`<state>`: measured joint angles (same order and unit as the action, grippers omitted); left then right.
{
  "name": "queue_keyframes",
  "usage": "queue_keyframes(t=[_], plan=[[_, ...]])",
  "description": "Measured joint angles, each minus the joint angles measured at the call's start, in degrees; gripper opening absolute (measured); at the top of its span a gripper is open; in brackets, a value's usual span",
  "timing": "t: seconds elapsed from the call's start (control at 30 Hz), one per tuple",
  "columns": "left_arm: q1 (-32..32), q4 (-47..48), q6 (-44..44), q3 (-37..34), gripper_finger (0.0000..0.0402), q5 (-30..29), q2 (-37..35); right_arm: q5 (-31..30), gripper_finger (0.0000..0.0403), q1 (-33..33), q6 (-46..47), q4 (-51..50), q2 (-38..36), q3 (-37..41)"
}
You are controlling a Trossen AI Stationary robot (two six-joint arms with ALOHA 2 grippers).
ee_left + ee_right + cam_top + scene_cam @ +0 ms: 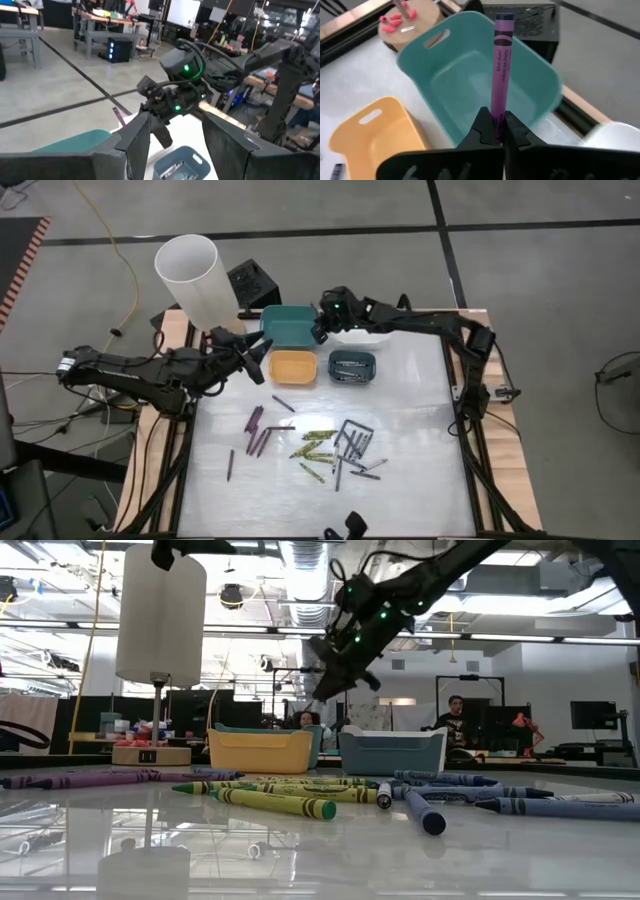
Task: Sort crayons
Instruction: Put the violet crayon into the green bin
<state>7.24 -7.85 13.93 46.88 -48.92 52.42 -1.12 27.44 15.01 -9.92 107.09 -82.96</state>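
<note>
Purple crayon (pixel 501 60), clenched in right end effector (pixel 496 131), hangs above the bare teal bin (pixel 470 80).

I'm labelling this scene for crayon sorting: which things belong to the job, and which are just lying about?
Belong to the job:
- purple crayon held in the right gripper over the teal bin
- loose crayons on the table
- yellow bin
- dark blue bin
- white bin
- left gripper, fingers open, empty

Just lying about:
- white cylinder
- black box

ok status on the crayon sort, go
Right gripper shut on purple crayon over teal bin. Left gripper open, empty. Nothing in the way.
</note>
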Motion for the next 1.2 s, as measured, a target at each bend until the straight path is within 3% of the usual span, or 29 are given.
queue_keyframes(t=[0.2,0.63,0.9,1.2], plan=[[-0.19,3.19,1.91,0.0,0.0167,-0.18,-0.01,3.97,0.0,-0.64,-0.26,-0.84,5.58,-6.52],[-0.19,6.01,3.9,0.0,0.0167,-0.16,-0.34,1.98,0.0016,-1.15,-4.8,-12.93,14.58,-18.28],[-0.19,7.03,4.24,0.0,0.0167,-0.27,-0.44,1.42,0.0066,-1.12,-5.17,-13.7,15.1,-18.91],[-0.1,28.49,20.29,-0.03,0.0167,8.38,-1.86,3.36,0.0126,-0.43,-6.79,-16.51,11.25,-18.89]])
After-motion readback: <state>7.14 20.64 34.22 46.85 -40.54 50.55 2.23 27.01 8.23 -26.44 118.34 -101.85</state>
